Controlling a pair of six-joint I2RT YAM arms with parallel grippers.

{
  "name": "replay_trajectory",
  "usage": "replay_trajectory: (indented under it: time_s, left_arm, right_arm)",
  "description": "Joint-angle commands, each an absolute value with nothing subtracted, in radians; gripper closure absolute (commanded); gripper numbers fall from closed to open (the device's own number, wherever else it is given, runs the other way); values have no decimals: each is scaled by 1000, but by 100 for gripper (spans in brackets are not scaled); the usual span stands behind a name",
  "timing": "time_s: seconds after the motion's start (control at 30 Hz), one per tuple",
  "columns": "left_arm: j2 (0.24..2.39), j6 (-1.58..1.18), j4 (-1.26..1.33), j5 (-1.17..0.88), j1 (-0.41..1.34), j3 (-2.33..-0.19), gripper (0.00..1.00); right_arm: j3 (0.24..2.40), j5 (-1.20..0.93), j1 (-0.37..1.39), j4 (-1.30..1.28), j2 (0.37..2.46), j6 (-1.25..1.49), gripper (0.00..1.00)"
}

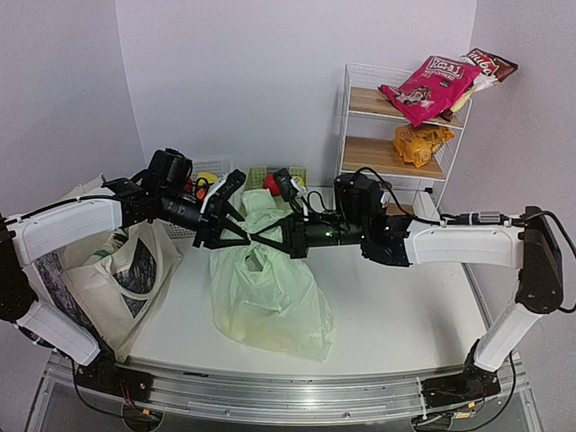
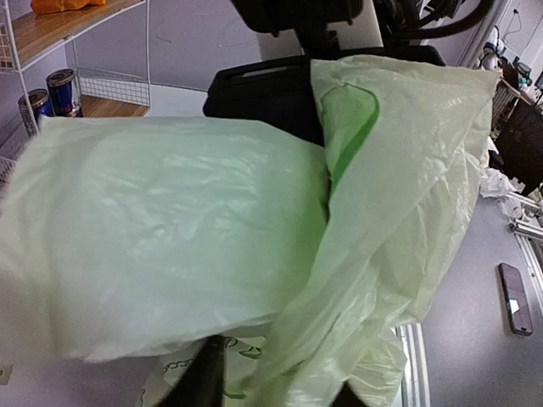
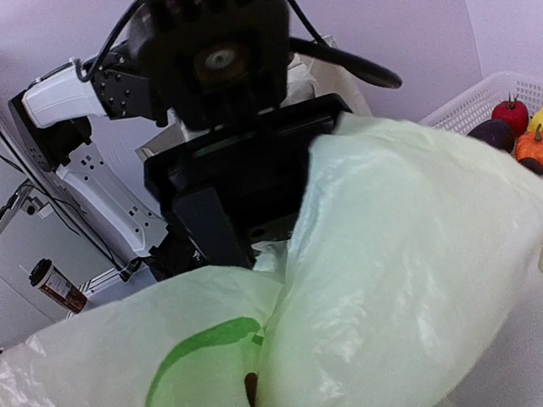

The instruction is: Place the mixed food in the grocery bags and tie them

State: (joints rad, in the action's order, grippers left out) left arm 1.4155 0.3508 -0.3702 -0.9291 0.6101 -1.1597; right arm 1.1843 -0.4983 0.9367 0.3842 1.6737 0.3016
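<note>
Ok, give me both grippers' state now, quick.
Left gripper: cannot tell, the green plastic bag covers its jaws.
Right gripper: closed on the green plastic bag.

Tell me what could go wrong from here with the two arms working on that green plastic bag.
1. The left fingers and right fingers meet closely over the green plastic bag, so they could knock together.
2. The bag's film drapes across both wrist views and hides the fingertips, so a slipping grip might go unnoticed.
3. Pulling such thin film between two arms could tear it.
</note>
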Motion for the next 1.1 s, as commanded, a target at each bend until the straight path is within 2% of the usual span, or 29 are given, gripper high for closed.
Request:
replay_trajectory:
  time_s: [0.0, 0.13, 0.2, 0.57, 0.6, 0.63, 0.7, 0.77, 0.8, 0.9, 0.93, 0.97, 1.07]
  left_arm:
    - [1428, 387, -427, -1110, 511, -1242, 23]
    - [1442, 430, -425, -1161, 505, -1254, 6]
    - [1442, 402, -362, -1180, 519, -1236, 1]
    - [1494, 239, -189, -1233, 582, -1241, 2]
    - [1492, 206, -151, -1239, 583, -1233, 5]
    - [1489, 178, -112, -1242, 583, -1229, 16]
    - [1486, 147, -75, -1241, 583, -1227, 56]
    - [1478, 142, -77, -1234, 582, -1223, 88]
    - [1474, 146, -80, -1235, 581, -1218, 97]
    - [1468, 171, -121, -1241, 581, -1212, 100]
    - [1465, 177, -131, -1234, 581, -1210, 100]
    - [1462, 182, -138, -1225, 582, -1209, 100]
    - [1451, 210, -158, -1185, 581, -1201, 100]
  right_arm:
    - [1199, -524, 937, 422, 1662, 307, 100]
    - [1208, -547, 936, 422, 1674, 317, 100]
    - [1221, -571, 937, 423, 1684, 319, 100]
    - [1215, -612, 940, 423, 1678, 315, 100]
    - [1209, -612, 940, 423, 1673, 317, 100]
    - [1202, -611, 940, 422, 1669, 319, 100]
    - [1188, -606, 940, 422, 1657, 321, 99]
    - [1170, -598, 940, 420, 1642, 319, 99]
    - [1159, -591, 940, 420, 1633, 317, 98]
    - [1140, -575, 940, 412, 1612, 313, 96]
    - [1136, -560, 939, 403, 1603, 313, 91]
    - [1131, -542, 939, 389, 1591, 311, 83]
    - [1115, -450, 939, 291, 1520, 265, 47]
